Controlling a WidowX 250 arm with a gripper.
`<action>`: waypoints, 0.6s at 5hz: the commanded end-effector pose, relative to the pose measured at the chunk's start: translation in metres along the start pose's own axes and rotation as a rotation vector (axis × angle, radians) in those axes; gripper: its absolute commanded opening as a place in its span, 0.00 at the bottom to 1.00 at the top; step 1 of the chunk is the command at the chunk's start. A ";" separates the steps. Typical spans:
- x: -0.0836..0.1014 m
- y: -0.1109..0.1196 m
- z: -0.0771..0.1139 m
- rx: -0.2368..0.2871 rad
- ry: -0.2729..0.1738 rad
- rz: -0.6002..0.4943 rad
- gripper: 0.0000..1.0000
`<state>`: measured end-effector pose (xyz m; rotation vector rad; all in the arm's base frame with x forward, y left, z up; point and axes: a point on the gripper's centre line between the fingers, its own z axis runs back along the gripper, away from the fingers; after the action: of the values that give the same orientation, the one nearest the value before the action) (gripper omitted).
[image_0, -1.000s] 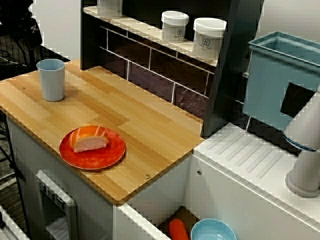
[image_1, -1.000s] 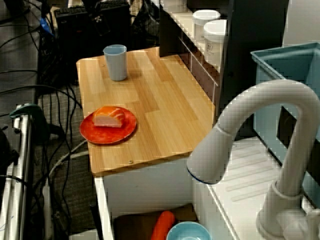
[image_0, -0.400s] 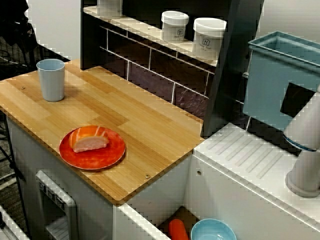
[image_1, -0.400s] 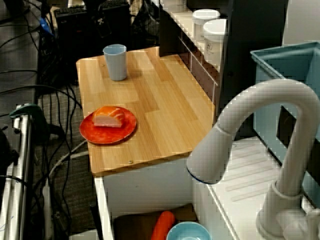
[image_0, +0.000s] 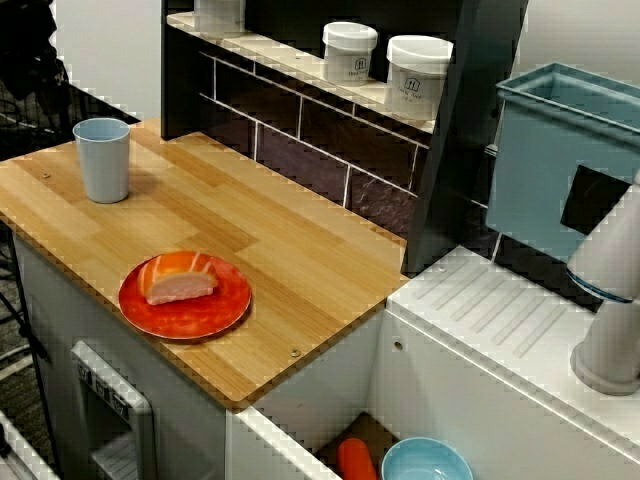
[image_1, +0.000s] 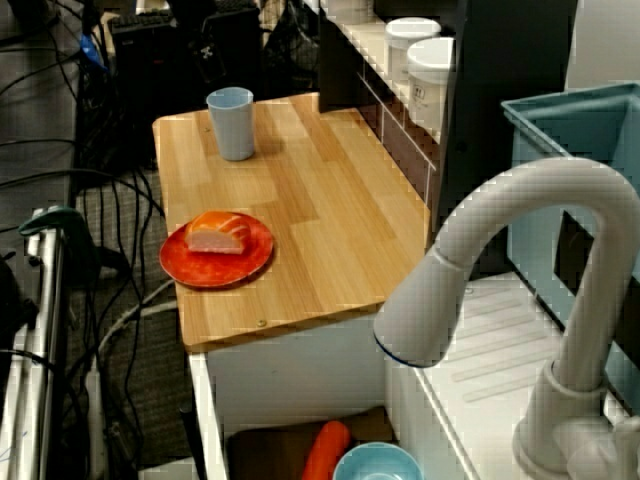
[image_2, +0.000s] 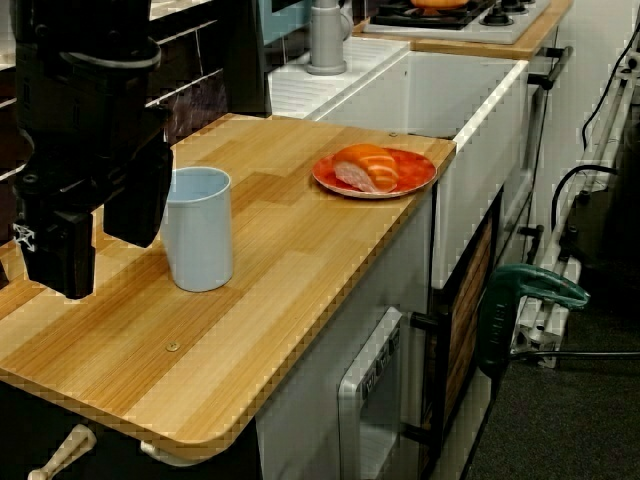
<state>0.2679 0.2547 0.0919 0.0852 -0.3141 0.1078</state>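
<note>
Wooden surface (image_0: 280, 240) sitting in a play kitchen, cables (image_1: 125, 315) trailing beside.
A pale-blue cup (image_2: 199, 228) is standing upright at the surface's end, just beside black jaws hanging apart, gripping nothing.

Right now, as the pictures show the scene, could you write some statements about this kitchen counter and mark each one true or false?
1. The cup stands upright on the wooden counter. True.
2. The plate is empty. False: a piece of food with an orange top lies on it.
3. The fingers are closed around the cup. False: they hang beside it, not around it.
4. White jars stand on the shelf behind the counter. True.
5. The carrot lies on the plate. False: it lies in the sink, beside a blue bowl.
</note>
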 end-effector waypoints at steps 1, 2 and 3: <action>-0.013 -0.011 -0.012 0.040 0.013 -0.035 1.00; -0.015 -0.014 -0.021 0.052 0.027 -0.042 1.00; -0.014 -0.015 -0.026 0.048 0.046 -0.038 1.00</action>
<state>0.2664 0.2398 0.0488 0.1007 -0.2257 0.0797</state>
